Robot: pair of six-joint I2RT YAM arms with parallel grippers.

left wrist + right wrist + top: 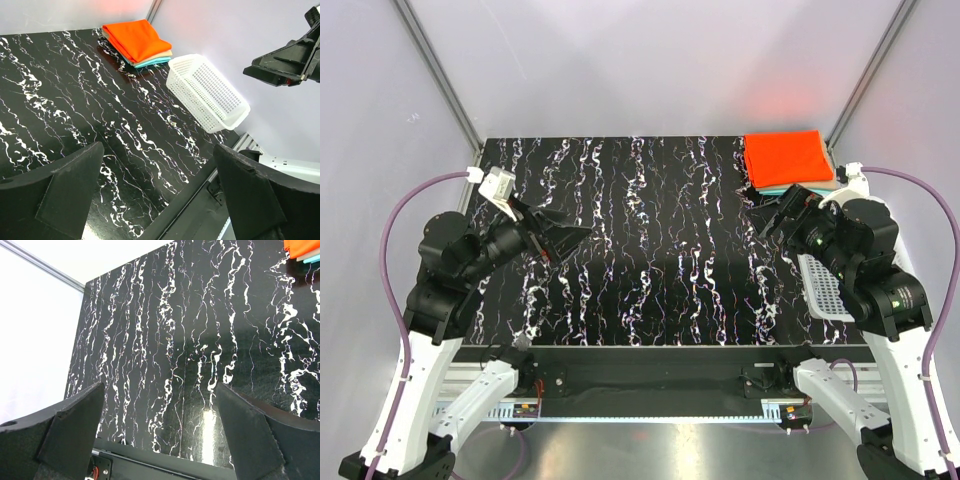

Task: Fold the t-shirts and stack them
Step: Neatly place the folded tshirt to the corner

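A folded bright orange-red t-shirt (pixel 785 157) lies on top of a stack at the table's far right corner. In the left wrist view the orange shirt (pixel 135 39) sits on a folded tan shirt (pixel 161 54) and a teal one (pixel 155 62). A corner of the stack shows in the right wrist view (pixel 302 249). My left gripper (pixel 568 236) is open and empty above the left side of the table. My right gripper (pixel 768 212) is open and empty, raised near the stack's front edge.
A white plastic mesh basket (pixel 207 92) stands at the right edge of the black marbled table (pixel 650 250), partly hidden under my right arm in the top view (pixel 823 288). Grey walls enclose the table at back and sides.
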